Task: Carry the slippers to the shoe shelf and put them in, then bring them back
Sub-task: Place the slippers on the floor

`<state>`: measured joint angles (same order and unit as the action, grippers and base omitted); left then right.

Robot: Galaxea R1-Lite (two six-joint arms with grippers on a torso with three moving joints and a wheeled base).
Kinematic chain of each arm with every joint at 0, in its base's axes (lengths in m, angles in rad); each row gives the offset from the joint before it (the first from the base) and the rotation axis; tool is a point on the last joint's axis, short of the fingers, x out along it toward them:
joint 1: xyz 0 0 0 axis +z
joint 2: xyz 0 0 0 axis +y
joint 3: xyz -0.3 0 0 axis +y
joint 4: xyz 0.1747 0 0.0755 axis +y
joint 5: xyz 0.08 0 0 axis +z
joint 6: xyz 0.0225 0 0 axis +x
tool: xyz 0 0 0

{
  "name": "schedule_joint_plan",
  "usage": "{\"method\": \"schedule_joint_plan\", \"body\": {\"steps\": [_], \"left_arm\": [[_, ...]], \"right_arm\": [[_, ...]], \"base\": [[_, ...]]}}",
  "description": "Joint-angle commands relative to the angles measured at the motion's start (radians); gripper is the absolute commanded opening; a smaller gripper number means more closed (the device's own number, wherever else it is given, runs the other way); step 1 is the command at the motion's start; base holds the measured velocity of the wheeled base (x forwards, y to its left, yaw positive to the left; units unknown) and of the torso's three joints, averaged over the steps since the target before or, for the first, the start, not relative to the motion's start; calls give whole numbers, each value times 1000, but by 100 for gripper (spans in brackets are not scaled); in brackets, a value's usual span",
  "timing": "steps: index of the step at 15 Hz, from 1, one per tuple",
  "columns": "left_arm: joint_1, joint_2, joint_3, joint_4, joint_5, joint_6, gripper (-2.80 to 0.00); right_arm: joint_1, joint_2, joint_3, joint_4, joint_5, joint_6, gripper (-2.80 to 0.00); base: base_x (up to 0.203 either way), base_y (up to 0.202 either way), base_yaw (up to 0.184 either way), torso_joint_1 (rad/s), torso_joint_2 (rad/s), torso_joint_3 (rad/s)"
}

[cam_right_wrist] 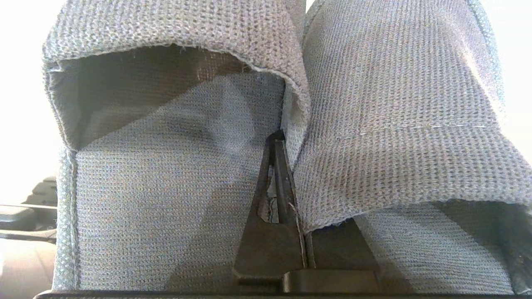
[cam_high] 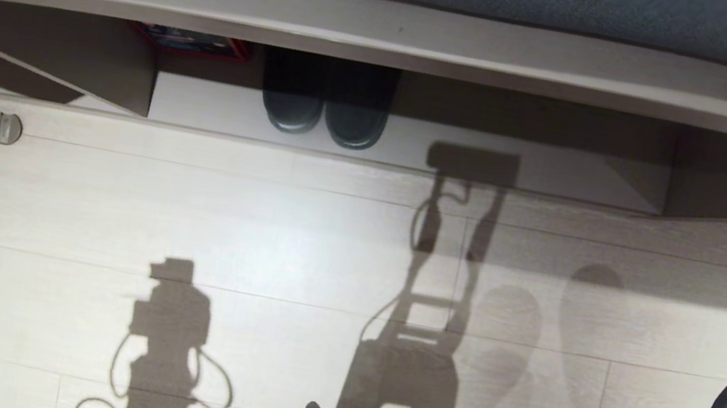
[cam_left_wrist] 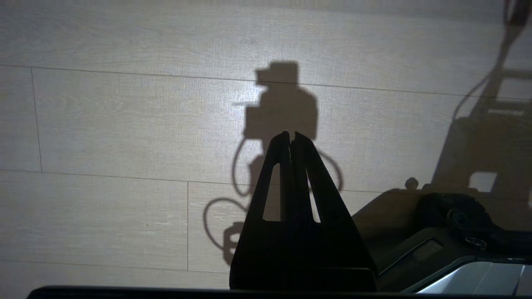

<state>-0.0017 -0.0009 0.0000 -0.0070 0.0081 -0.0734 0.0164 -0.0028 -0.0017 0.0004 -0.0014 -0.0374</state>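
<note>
Pale floor; right gripper [cam_right_wrist: 277, 139] pinches two slippers [cam_right_wrist: 374, 124]; left gripper [cam_left_wrist: 291, 135] closed, empty.

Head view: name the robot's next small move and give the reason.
Probably drive the base forward toward the low pale beige wooden shoe shelf. The right gripper has its jaws shut on the bands of the grey knit slide slippers, and pale plank floor separates robot from shelf. Aim right of the dark pair already inside. The left gripper hangs shut, empty.
</note>
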Motion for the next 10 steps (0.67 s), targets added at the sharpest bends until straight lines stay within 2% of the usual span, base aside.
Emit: {"method": "schedule_joint_plan", "body": {"steps": [1,10], "left_arm": [[0,1,0,-1,0,0,-280],[0,1,0,-1,0,0,-280]], "right_arm": [[0,4,0,0,0,-1,-280],[0,3,0,0,0,-1,-280]], "base": [[0,0,0,-1,-1,196],[0,0,0,2,2,205]]}}
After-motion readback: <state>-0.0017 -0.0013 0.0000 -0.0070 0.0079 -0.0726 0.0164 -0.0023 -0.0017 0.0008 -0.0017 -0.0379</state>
